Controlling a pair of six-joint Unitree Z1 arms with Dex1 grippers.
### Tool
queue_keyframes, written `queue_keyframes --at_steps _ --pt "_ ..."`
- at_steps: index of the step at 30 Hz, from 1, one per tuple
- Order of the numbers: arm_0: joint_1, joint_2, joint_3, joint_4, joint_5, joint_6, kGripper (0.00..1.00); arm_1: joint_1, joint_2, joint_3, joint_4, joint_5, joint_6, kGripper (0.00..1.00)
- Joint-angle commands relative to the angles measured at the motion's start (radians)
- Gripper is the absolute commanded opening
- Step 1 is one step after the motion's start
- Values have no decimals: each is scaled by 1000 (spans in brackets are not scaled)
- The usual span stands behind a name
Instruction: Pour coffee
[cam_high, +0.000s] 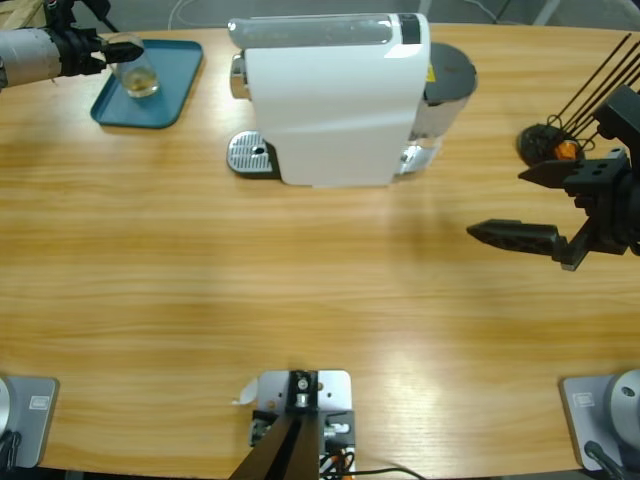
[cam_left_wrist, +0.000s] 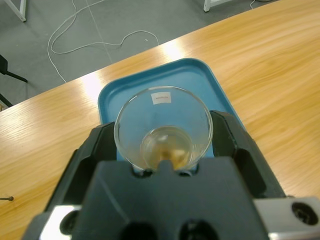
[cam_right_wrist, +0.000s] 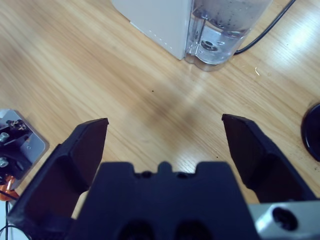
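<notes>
Left gripper (cam_left_wrist: 162, 150) clamped on clear glass tumbler (cam_left_wrist: 163, 127), held on teal tray (cam_left_wrist: 150, 82) at table's far left corner; coffee (cam_left_wrist: 167, 147), thin amber layer, sits in tumbler bottom. Right gripper (cam_right_wrist: 165, 142) spread wide, nothing between jaws, above bare wooden table (cam_high: 300, 300). White coffee machine (cam_high: 330, 100) centre-back. Grey floor with white cable (cam_left_wrist: 95, 42) beyond table edge.

No text can be read; a small white label (cam_left_wrist: 161, 98) on the glass (cam_left_wrist: 163, 131) shows only an illegible mark.
</notes>
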Motion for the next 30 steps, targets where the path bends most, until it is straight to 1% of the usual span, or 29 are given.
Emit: queue_keyframes --at_steps 1,2,3,4,8,12,14,17,18,19,22,24,26,28,30 --pt "-9 34 -5 32 14 -15 511 -1 19 36 -11 -20 -8 1000" --pt "-9 32 1 27 14 -15 739 -1 18 36 -11 -20 -8 1000" --pt "-9 27 17 11 17 -15 940 -1 16 36 -11 -20 -8 1000" --pt "-10 21 28 6 18 -15 985 -1 12 36 -11 -20 -8 1000" --pt "-10 -10 72 -13 13 -15 1000 -1 -9 36 0 -42 -6 1000" --pt "-6 -62 158 -152 4 -30 1000 -1 -14 36 3 -44 -8 1000" --pt "0 -136 198 -187 3 -33 1000 -1 -13 38 -1 -44 -8 1000" --pt "2 -279 256 -180 9 -51 1000 -1 -18 41 -5 -44 -8 1000" --pt "2 -334 274 -151 24 -72 1000 -1 -18 42 -6 -44 -8 1000" --pt "-4 -398 287 -82 40 -106 1000 -1 -17 42 -8 -44 -8 1000" --pt "-17 -576 304 176 61 -124 1000 -1 -6 41 -3 -43 0 1000" --pt "-32 -724 310 353 57 -124 1000 -1 -8 39 6 -43 2 1000" --pt "-87 -845 309 488 32 -124 1000 -1 -23 32 24 -46 5 1000" --pt "-179 -938 300 625 -75 -133 996 -1 -28 29 41 -51 7 1000" --pt "-267 -1004 302 720 -115 -159 994 0 -24 30 52 -64 8 1000"
